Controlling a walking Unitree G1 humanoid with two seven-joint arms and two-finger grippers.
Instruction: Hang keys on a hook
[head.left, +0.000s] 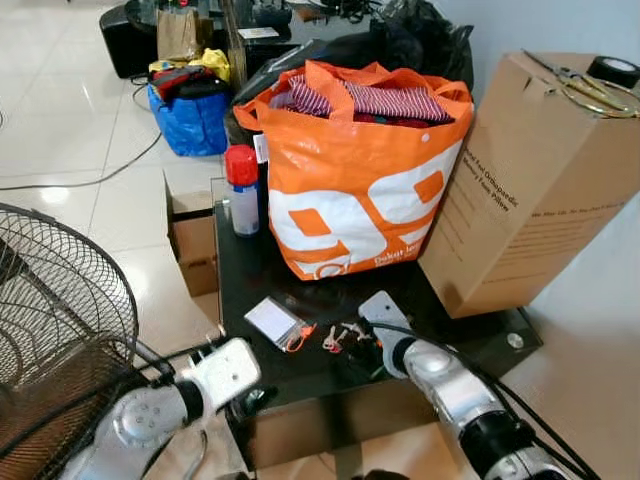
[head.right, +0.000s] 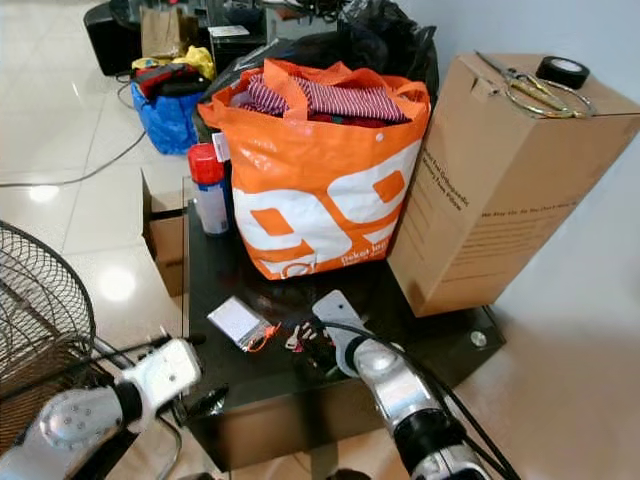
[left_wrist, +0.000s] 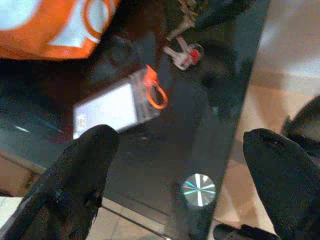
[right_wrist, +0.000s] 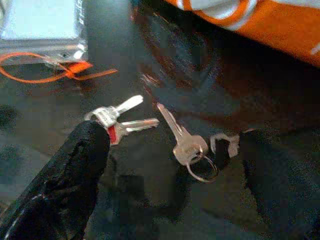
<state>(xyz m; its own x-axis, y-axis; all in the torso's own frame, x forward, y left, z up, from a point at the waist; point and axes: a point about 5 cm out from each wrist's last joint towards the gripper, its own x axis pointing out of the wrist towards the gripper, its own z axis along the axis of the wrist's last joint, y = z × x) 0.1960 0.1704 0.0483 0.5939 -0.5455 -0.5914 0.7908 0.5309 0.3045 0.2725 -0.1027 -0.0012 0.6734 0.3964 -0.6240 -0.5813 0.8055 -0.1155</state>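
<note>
Two small bunches of silver keys (right_wrist: 122, 117) lie on the black glass table (head.left: 470, 335), one with a red tag, the other key (right_wrist: 181, 141) on a ring. My right gripper (right_wrist: 175, 150) is open just over them, one finger (right_wrist: 82, 165) beside the red-tagged bunch, the other past the ringed key. From the head the keys (head.left: 333, 340) lie in front of the orange bag. My left gripper (left_wrist: 182, 142) is open near the table's front left edge, short of a clear card holder (left_wrist: 107, 107) with an orange loop.
An orange bag (head.left: 355, 170) full of clothes stands mid-table, a tall cardboard box (head.left: 530, 190) at its right, a red-capped spray can (head.left: 242, 190) at its left. A wire fan guard (head.left: 60, 340) is at the near left. Small boxes and a blue bag (head.left: 190, 115) sit on the floor behind.
</note>
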